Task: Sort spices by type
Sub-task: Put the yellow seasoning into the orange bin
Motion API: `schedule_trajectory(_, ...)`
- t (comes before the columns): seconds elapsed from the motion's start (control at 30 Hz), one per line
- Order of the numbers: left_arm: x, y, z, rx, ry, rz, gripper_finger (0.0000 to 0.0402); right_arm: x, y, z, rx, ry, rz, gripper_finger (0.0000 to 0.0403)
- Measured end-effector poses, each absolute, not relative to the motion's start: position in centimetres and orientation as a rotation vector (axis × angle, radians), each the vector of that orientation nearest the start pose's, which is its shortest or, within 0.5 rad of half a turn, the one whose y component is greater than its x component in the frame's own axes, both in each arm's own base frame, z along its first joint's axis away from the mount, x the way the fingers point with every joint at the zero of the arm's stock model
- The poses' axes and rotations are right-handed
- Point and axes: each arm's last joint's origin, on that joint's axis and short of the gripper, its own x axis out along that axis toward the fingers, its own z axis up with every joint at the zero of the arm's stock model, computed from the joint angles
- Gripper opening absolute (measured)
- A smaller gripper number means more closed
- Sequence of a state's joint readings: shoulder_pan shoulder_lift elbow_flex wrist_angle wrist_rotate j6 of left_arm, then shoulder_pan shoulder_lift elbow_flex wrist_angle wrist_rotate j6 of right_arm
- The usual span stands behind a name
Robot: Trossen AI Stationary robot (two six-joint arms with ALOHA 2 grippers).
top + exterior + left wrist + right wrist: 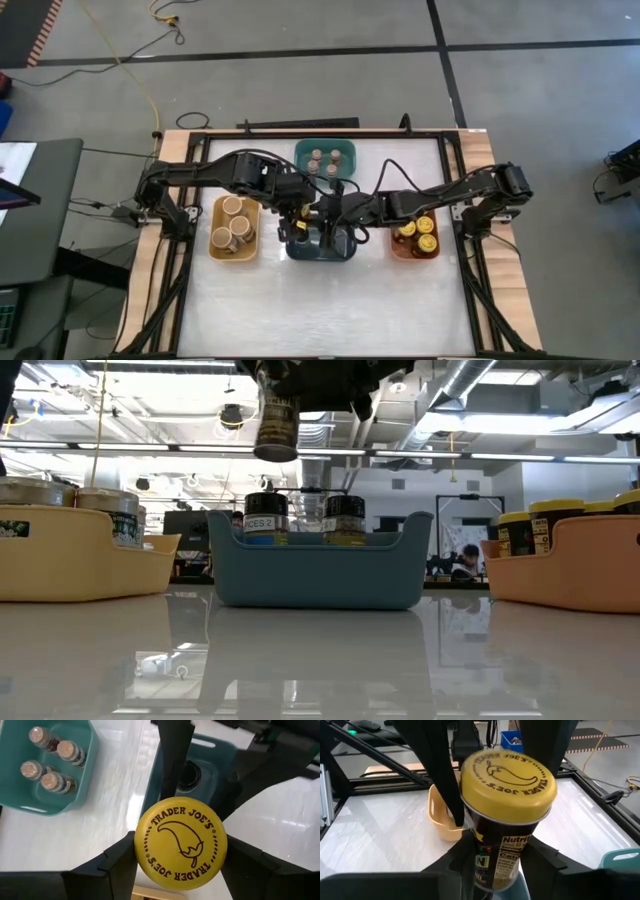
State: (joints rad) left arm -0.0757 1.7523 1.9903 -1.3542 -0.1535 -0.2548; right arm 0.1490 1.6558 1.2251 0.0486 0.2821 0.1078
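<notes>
A dark jar with a yellow lid (181,842) hangs high over the left end of the dark-blue bin (318,565); it also shows in the low view (277,425). My left gripper (296,218) is shut on it from above. My right gripper (330,212) comes level from the table's right. In its wrist view its fingers (462,862) stand on either side of the jar's lower body (500,855). Dark-lidded jars (345,520) stand in the blue bin. My left gripper pinches the jar's yellow lid (145,847) by its rim between its two fingers (112,867), one on each side. The fingers point down from above. The jar hangs upright below them, lifted clear of the bin. Whether my right gripper touches the jar, I cannot tell.
A yellow bin (214,228) with wide tan-topped jars stands to the left. A teal bin (301,160) with small brown-topped jars stands at the back. An orange bin (396,250) with yellow-lidded jars stands to the right. The near half of the table is bare white.
</notes>
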Motion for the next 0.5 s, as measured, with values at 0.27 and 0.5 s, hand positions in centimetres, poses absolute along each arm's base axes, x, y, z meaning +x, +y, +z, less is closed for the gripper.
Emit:
schedule_trajectory(0.27, 33.44, -2.10, 39.32, -0.130, 1.077, 0.221, 0.0247, 37.59, 4.84, 28.22, 0.021, 0.369, -0.147, 0.0191)
schedule_trajectory(0.5, 33.50, -2.09, 39.35, -0.129, 1.070, 0.222, 0.0248, 37.68, 4.54, 28.35, 0.025, 0.354, -0.155, 0.0211)
